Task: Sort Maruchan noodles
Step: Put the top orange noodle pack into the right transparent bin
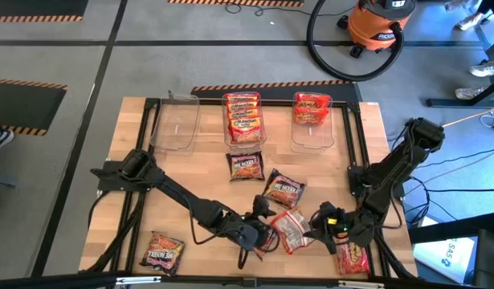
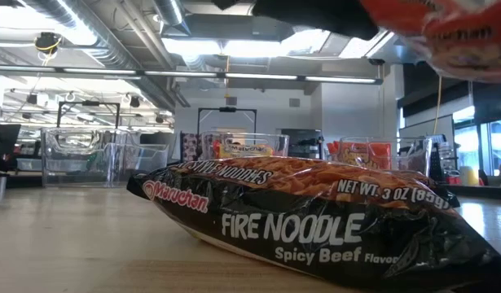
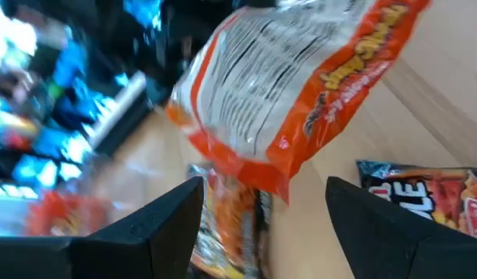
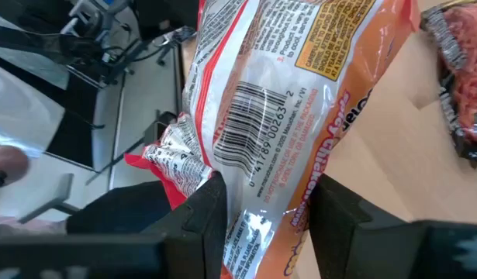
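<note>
An orange Maruchan packet (image 1: 291,230) with a white barcode back is up in the air near the table's near edge, between my two grippers. My right gripper (image 4: 273,205) is shut on it and comes in from the right (image 1: 320,225). My left gripper (image 3: 265,209) is open and faces the packet's free end from the left (image 1: 259,233), with its fingers apart from it. Two dark packets (image 1: 247,166) (image 1: 283,190) lie flat mid-table. Another dark one (image 1: 162,250) lies near left, and a red one (image 1: 351,257) near right. The low view shows a dark Fire Noodle packet (image 2: 315,220) lying flat close by. My right gripper pinches the orange packet between its two fingers near one short end (image 4: 261,221), the barcode side facing the wrist camera. The fingers come roughly level from the table's right. The packet is lifted clear of the table (image 2: 446,32) and sticks out toward the left arm.
Three clear tubs stand along the far side. The left one (image 1: 176,120) holds nothing, the middle one (image 1: 244,119) holds orange packets, and the right one (image 1: 312,112) holds red packets. A black frame borders the wooden table (image 1: 134,209). An orange vacuum (image 1: 379,24) stands on the floor beyond.
</note>
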`<control>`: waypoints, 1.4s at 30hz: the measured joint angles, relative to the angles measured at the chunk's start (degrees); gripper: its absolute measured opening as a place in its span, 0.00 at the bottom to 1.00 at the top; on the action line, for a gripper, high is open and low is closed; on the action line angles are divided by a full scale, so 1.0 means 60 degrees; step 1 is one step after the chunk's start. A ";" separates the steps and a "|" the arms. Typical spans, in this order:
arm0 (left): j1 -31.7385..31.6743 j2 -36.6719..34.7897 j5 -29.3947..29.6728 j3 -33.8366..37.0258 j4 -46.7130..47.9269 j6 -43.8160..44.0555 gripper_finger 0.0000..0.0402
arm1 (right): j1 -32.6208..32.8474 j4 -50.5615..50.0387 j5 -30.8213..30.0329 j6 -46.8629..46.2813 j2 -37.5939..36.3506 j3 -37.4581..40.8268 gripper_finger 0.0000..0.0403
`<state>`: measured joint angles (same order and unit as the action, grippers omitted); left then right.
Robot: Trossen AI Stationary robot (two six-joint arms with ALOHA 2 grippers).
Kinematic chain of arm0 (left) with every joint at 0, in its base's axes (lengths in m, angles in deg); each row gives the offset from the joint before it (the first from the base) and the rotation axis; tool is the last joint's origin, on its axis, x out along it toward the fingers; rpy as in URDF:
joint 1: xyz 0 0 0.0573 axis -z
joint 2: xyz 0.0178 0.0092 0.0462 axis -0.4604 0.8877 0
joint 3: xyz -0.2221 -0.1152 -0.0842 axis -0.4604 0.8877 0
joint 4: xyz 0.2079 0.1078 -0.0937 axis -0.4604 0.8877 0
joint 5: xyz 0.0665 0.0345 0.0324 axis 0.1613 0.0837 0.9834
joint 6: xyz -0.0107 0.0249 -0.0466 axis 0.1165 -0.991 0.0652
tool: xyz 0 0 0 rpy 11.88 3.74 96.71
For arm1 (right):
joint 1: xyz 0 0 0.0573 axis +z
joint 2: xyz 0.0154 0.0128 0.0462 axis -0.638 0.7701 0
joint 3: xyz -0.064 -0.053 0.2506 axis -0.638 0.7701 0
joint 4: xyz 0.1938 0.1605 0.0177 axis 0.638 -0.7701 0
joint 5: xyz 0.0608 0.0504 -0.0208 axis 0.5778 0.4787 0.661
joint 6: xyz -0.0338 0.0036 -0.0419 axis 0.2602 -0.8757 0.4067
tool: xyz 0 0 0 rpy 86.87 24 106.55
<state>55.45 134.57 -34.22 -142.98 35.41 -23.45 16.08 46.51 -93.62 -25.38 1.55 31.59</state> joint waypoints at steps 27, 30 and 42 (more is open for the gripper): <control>-0.0372 0.0007 -0.3530 0.0022 -0.2670 -0.1880 0.53 | -0.1021 0.2123 0.1799 0.1962 -0.0049 0.0011 0.31; -0.0339 0.0007 -0.3422 0.0022 -0.2668 -0.1301 0.46 | -0.1038 0.2195 0.1759 0.1995 -0.0049 0.0011 0.31; -0.0357 -0.0433 -0.2460 -0.0015 -0.1475 0.0831 0.30 | -0.1078 0.1613 0.0956 0.2482 -0.0758 0.0004 0.57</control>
<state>53.30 131.97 -48.98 -143.07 26.56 -18.46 9.61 56.19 -87.89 -10.48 -2.99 31.61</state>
